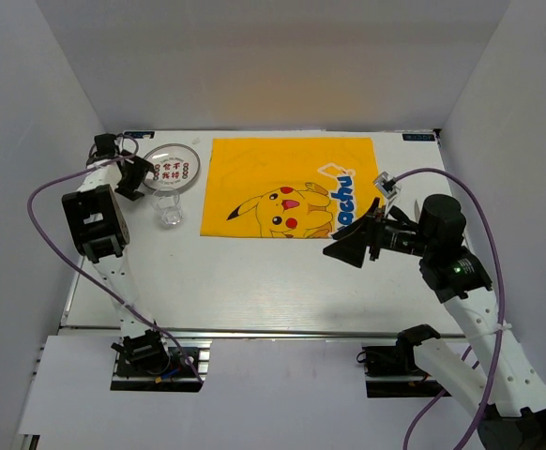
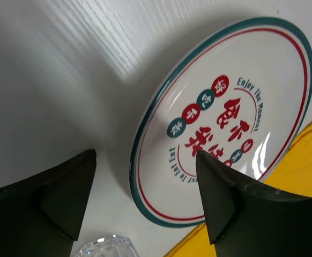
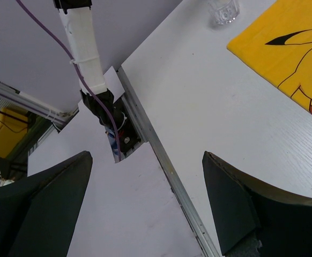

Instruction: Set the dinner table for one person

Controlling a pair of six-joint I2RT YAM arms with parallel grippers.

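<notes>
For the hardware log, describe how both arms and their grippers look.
Both arms, the left arm and the right arm, are white links with black joints, each trailing a looping purple cable. The left gripper and right gripper have matte black wedge-shaped fingers. A small green light glows on the right arm.

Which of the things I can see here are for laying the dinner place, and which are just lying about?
For the job:
- dinner table
- yellow cartoon mat
- printed plate
- clear glass

Just there:
- purple cables on the arms
- white walls around the table
</notes>
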